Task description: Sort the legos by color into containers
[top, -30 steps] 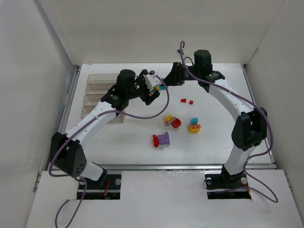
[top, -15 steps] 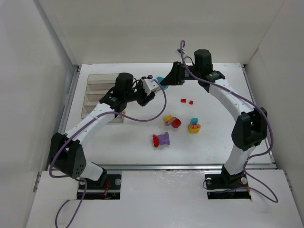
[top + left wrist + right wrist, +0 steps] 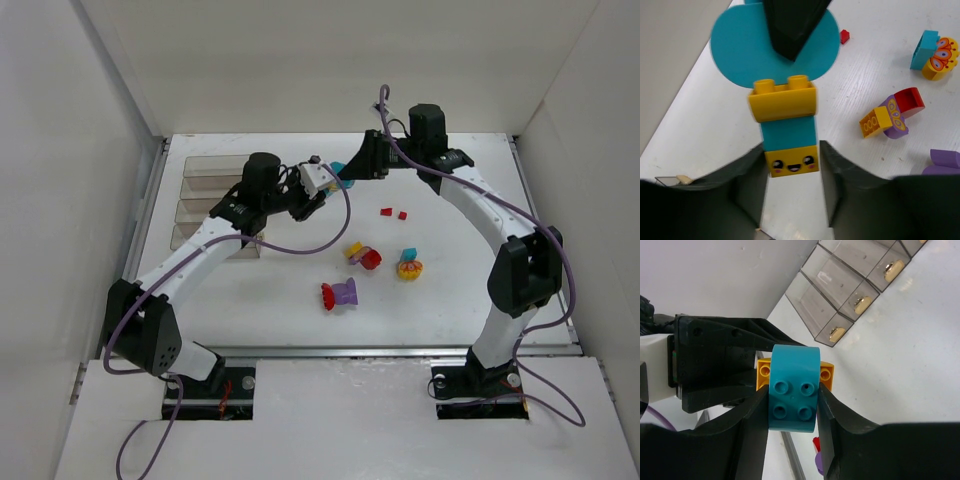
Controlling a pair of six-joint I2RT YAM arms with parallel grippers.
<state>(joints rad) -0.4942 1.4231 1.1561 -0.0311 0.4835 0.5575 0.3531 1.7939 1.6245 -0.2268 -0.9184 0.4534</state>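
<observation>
The left claw (image 3: pixel 791 155) is set narrow, both fingers pressed against the yellow face brick (image 3: pixel 791 162) at the near end of the brick clump (image 3: pixel 788 125). The right claw (image 3: pixel 792 402) is set narrow, clamped on the clump's cyan rounded brick (image 3: pixel 792 385). The clump is held above the table (image 3: pixel 450 300), right of the bins (image 3: pixel 205 205). Only the left wrist view shows the printed face; only the right wrist view shows the cyan brick's four studs

Probably a robotics lab test cell: plain white panel walls (image 3: pixel 90 150) boxing in a white table (image 3: pixel 250 300), purple cables (image 3: pixel 300 249) loose near bolted arm bases (image 3: pixel 478 385).
</observation>
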